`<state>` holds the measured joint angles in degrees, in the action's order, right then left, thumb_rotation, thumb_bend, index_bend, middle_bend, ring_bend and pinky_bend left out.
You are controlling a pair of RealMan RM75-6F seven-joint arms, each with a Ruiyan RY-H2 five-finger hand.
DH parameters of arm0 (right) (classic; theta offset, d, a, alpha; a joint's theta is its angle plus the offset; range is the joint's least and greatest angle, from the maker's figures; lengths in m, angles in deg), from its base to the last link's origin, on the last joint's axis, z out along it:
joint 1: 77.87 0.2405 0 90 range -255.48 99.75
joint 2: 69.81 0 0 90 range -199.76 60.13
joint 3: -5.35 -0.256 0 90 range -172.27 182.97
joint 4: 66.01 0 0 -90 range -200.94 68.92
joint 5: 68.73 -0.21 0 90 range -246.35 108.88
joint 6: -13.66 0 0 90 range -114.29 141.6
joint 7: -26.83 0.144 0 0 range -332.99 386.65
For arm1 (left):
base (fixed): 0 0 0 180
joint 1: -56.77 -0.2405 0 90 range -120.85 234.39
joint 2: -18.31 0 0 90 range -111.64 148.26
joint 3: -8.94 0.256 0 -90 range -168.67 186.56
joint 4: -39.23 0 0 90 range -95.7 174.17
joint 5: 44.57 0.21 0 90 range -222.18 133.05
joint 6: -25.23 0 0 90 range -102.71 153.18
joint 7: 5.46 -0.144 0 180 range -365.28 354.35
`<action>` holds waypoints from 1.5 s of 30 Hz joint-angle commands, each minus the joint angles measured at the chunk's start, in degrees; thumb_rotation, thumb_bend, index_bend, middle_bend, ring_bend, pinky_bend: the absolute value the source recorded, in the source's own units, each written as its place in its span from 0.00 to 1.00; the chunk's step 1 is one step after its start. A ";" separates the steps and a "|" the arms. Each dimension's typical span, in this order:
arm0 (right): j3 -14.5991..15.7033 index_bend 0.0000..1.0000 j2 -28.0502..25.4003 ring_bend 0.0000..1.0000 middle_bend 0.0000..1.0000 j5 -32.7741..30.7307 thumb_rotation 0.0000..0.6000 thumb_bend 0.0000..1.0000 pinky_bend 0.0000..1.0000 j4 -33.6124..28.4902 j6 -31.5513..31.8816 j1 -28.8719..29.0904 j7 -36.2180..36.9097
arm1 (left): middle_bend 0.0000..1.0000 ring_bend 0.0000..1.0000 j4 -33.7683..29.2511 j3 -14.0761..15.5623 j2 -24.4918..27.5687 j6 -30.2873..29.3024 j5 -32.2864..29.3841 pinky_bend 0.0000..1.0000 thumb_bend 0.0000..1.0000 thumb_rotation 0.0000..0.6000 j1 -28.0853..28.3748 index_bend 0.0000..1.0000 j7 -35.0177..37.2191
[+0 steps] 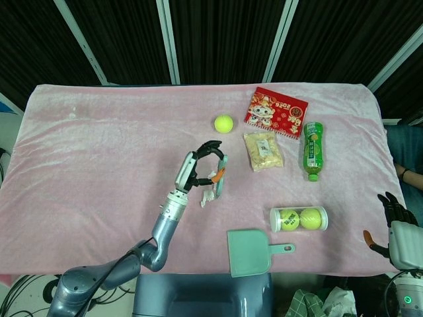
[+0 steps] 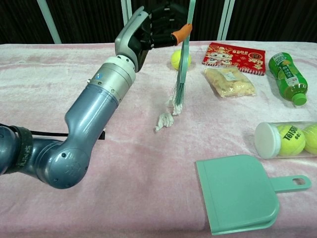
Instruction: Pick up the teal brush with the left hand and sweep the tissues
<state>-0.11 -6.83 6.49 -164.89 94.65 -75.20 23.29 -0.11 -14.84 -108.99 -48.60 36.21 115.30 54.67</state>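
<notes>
My left hand [image 1: 200, 166] [image 2: 157, 24] grips the teal brush [image 1: 221, 176] [image 2: 183, 59] by its top, near an orange tip. The brush hangs almost upright, bristles [image 2: 179, 97] down, just above the pink cloth. A small crumpled white tissue [image 1: 207, 199] [image 2: 164, 120] lies just below-left of the bristles in the chest view; whether they touch it I cannot tell. The teal dustpan [image 1: 249, 252] [image 2: 237, 194] lies at the front edge, right of the tissue, handle pointing right. My right hand [image 1: 391, 220] hangs off the table's right edge, fingers spread, holding nothing.
A loose tennis ball [image 1: 223, 123] [image 2: 175, 58] sits behind the brush. Further right are a red packet [image 2: 235, 55], a bag of snacks [image 2: 228, 82], a green bottle [image 2: 286, 71] and a clear tube of tennis balls [image 2: 287, 139].
</notes>
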 commanded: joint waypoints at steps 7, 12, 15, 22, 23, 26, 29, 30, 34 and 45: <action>0.12 0.13 -0.02 0.15 0.06 0.13 1.00 0.24 0.18 -0.18 0.09 -0.04 -0.23 | 0.63 0.19 -1.43 3.84 6.40 -3.80 5.27 0.18 0.38 1.00 0.09 0.63 -10.20; 0.05 0.13 0.08 0.15 0.06 -0.36 1.00 0.24 0.18 -0.35 -0.02 -0.01 -0.80 | 0.63 0.19 -6.85 10.14 17.10 6.58 6.12 0.17 0.38 1.00 -2.21 0.63 -20.92; -0.01 0.13 0.12 0.15 0.06 -0.69 1.00 0.24 0.18 -0.46 -0.06 -0.02 -1.06 | 0.63 0.19 -13.87 12.54 25.44 14.59 4.31 0.17 0.38 1.00 -3.67 0.63 -24.75; -0.04 0.13 0.10 0.15 0.06 -0.84 1.00 0.24 0.18 -0.54 -0.09 -0.02 -1.15 | 0.63 0.19 -22.90 14.95 35.92 22.90 -0.45 0.16 0.38 1.00 -6.45 0.63 -33.69; -0.02 0.13 0.10 0.15 0.06 -0.80 1.00 0.24 0.18 -0.54 -0.12 -0.01 -1.16 | 0.63 0.19 -23.60 15.33 36.95 23.55 -0.95 0.16 0.38 1.00 -6.88 0.63 -34.72; 0.03 0.13 0.11 0.15 0.06 -0.58 1.00 0.24 0.18 -0.52 -0.04 0.00 -1.22 | 0.63 0.19 -25.01 16.37 39.25 24.95 -2.09 0.15 0.38 1.00 -8.08 0.63 -36.85; 0.06 0.13 0.10 0.15 0.06 -0.53 1.00 0.24 0.18 -0.57 -0.03 -0.01 -1.15 | 0.63 0.19 -25.65 17.54 40.77 25.84 -2.74 0.15 0.38 1.00 -9.28 0.63 -38.53; 0.06 0.13 0.09 0.15 0.06 -0.56 1.00 0.24 0.18 -0.59 -0.05 -0.02 -1.11 | 0.63 0.19 -25.63 18.04 41.10 26.03 -2.78 0.15 0.38 1.00 -9.72 0.63 -39.11; 0.05 0.13 0.07 0.15 0.06 -0.58 1.00 0.24 0.18 -0.65 -0.05 -0.03 -1.08 | 0.63 0.19 -23.07 19.83 39.93 26.89 -3.25 0.15 0.38 1.00 -11.56 0.63 -39.83; -0.08 0.13 -0.04 0.15 0.06 -0.97 1.00 0.24 0.18 -0.79 -0.10 -0.06 -0.99 | 0.43 0.04 -17.09 21.82 36.24 32.35 -0.97 0.04 0.23 1.00 -9.32 0.36 -44.82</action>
<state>-0.19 -6.86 5.51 -165.68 94.55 -75.27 22.30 -17.17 6.28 -73.07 -18.52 35.52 105.15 12.10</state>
